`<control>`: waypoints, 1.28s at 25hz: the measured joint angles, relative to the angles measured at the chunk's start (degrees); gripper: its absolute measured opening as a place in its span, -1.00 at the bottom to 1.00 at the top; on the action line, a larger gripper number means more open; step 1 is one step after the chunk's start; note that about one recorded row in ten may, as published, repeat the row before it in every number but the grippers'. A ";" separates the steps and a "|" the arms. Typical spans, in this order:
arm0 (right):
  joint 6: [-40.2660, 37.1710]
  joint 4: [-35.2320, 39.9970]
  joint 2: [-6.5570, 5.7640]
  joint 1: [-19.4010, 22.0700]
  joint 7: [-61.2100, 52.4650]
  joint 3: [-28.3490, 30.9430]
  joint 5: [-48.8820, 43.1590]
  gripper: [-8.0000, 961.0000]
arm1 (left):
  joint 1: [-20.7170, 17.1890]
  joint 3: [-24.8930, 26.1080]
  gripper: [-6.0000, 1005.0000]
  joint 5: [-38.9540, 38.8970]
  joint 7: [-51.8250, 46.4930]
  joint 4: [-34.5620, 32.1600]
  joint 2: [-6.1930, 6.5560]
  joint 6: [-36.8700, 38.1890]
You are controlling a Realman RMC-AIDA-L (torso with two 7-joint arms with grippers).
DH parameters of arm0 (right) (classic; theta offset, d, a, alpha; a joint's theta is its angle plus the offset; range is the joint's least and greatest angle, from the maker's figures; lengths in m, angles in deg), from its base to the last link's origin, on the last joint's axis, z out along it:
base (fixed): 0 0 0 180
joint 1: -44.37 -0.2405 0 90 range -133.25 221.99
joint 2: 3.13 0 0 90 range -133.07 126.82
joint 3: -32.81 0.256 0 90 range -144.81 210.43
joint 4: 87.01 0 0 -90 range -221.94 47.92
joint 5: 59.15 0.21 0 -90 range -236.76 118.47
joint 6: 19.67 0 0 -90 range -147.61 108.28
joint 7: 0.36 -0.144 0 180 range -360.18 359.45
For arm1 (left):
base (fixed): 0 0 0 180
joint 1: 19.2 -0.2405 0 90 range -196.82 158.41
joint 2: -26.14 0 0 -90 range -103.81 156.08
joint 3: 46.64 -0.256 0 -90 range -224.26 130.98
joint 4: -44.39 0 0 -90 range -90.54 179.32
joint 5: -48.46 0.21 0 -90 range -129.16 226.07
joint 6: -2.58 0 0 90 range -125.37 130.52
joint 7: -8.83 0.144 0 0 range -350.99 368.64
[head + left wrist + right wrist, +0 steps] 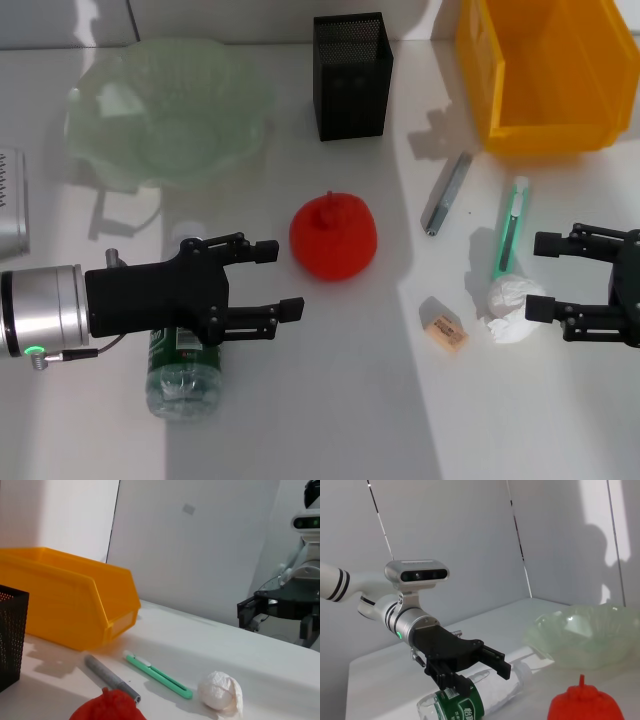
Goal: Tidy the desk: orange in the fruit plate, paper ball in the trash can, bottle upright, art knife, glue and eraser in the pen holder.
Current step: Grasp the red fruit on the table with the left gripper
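The orange [333,235] sits mid-table, just ahead of my open left gripper [280,279], which hovers over the lying green-labelled bottle [183,378]. My right gripper [542,277] is open at the right edge, its fingers to the right of the white paper ball [513,300]. The green art knife [510,228], the grey glue stick [446,192] and the eraser [445,331] lie nearby. At the back stand the green glass fruit plate [170,110], the black mesh pen holder [350,75] and the yellow trash can [545,70]. The right wrist view shows the left gripper [487,672] above the bottle [470,705].
My silver left wrist camera shows at the head view's left edge. The left wrist view shows the trash can [70,597], glue [112,678], knife [157,675], paper ball [220,691] and the right gripper [275,620] beyond.
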 joint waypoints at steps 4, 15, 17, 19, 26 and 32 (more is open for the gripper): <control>1.45 0.01 0.73 -1.12 -0.21 -1.75 -0.01 0.68 | -0.59 0.09 0.61 -0.03 -0.02 -0.08 0.14 0.00; 1.67 0.86 0.73 -0.04 -1.57 -3.35 1.36 0.69 | -0.76 0.25 0.56 -3.49 1.84 -0.31 -0.26 -0.94; 1.06 1.18 0.52 0.72 -1.49 -2.61 1.69 0.69 | -0.42 0.06 0.55 -4.77 2.79 0.04 -0.39 -1.47; 0.65 1.37 0.39 1.12 -1.42 -2.13 1.93 0.69 | 0.57 -0.19 0.54 -6.47 3.93 0.88 -0.54 -2.84; -1.50 3.02 0.12 3.67 -1.36 0.83 2.84 0.68 | 6.77 -0.27 0.51 -8.41 7.32 8.47 -0.70 -10.60; -2.30 3.76 0.09 4.06 -1.37 1.60 2.84 0.68 | 11.28 0.09 0.49 -9.47 13.27 15.86 -0.76 -17.71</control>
